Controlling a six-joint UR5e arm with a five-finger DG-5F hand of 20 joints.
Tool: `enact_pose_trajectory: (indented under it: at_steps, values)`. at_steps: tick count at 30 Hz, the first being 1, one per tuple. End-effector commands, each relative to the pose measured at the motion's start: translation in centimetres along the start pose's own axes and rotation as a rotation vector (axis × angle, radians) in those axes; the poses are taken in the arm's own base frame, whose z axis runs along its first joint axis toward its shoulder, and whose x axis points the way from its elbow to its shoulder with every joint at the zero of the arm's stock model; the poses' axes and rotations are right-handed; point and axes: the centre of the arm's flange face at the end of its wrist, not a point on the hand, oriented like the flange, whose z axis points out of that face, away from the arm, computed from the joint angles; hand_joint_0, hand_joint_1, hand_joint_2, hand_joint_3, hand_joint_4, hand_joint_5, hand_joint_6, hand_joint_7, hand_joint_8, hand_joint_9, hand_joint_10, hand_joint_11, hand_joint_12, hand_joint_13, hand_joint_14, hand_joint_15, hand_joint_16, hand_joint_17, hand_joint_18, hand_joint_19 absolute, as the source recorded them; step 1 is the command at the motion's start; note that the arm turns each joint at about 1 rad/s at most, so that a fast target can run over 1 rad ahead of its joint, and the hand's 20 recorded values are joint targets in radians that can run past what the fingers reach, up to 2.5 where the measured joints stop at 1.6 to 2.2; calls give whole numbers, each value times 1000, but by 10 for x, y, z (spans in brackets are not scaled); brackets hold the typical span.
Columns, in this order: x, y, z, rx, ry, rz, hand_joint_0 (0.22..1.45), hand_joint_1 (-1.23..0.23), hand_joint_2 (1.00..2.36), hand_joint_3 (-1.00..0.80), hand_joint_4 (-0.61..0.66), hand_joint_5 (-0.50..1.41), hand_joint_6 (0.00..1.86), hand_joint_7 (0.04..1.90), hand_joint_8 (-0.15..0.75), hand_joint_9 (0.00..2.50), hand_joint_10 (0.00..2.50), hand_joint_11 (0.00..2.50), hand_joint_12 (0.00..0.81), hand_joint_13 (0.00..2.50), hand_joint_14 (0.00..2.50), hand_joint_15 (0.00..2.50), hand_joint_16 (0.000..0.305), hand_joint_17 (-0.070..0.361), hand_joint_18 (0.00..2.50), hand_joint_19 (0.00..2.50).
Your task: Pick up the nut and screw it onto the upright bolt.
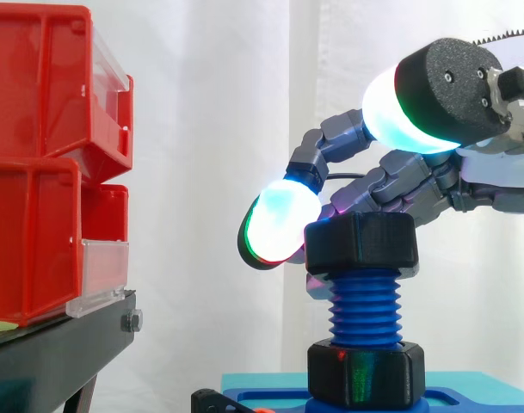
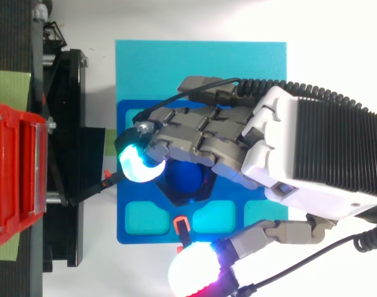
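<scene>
Two black hex shapes sit on the upright blue threaded plastic bolt (image 1: pixel 365 310). One is the black hexagonal plastic nut (image 1: pixel 360 243), right at the top of the thread. The other is a black hexagonal collar (image 1: pixel 365 372) at the foot, where the bolt meets the dark blue plastic tray (image 2: pixel 129 124) on its cyan mat (image 2: pixel 200 62).

The grey-and-white robot hand (image 2: pixel 207 133) reaches in from 3 o'clock in the side view with its fingers curled round the nut. One glowing cyan-white fingertip (image 1: pixel 279 225) presses on the nut's 9 o'clock flank, and the other fingers wrap the far side. The thumb pad (image 2: pixel 191 275) isn't helping: in the top view it sticks out at roughly 6 o'clock from the bolt, well apart from the nut.

That grip looks made for spinning, with the fingers sweeping the hex round and the thumb parked clear of the turn (just a guess). The tray holds the bolt upright, so one hand is probably enough. There's a lot of bare thread below the nut, so the screwing looks barely started.

Some things are hard to make out:
- There's no telling whether the nut has actually caught the thread or is just resting on top.
- In the side view, the nut hides the fingers on its far side.
- From above, the hand covers most of the nut, leaving the blue bolt end (image 2: pixel 187 179) and a bit of black rim.
- The tray is cut off at the bottom of the side view.
- The red plastic bins (image 1: pixel 38 172) on the black metal stand (image 1: pixel 55 344), off at 9 o'clock, run out of frame, so their contents can't be seen.
</scene>
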Motion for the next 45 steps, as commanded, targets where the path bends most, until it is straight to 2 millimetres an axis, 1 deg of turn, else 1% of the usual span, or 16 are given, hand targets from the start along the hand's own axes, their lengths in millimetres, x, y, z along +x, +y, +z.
enact_pose_trajectory:
  at_steps: [1, 13, 29, 35, 45]
  values:
    - [0, -3, 0, 2, 5, -3, 435, -375, 1000, -500, 329, -104, 505, 1075, 375, 655, 0, 0, 363, 715, 0, 0, 51, 115, 622, 0]
    - [-5, -13, 2, -2, 16, -9, 442, -381, 1000, -500, 276, -78, 504, 1291, 369, 713, 0, 0, 359, 753, 0, 0, 52, 117, 672, 0]
    - [-12, -26, 3, 0, 24, -15, 451, -377, 1000, -500, 248, -39, 504, 1423, 354, 786, 0, 0, 348, 809, 0, 0, 52, 117, 703, 0]
    - [-15, -34, 4, 1, 33, -20, 455, -376, 1000, -500, 243, -7, 503, 1497, 343, 858, 0, 0, 339, 849, 0, 0, 52, 116, 714, 0]
    - [-21, -48, 4, 6, 51, -29, 466, -366, 1000, -500, 213, 19, 502, 1538, 320, 981, 0, 0, 332, 912, 0, 0, 52, 116, 748, 0]
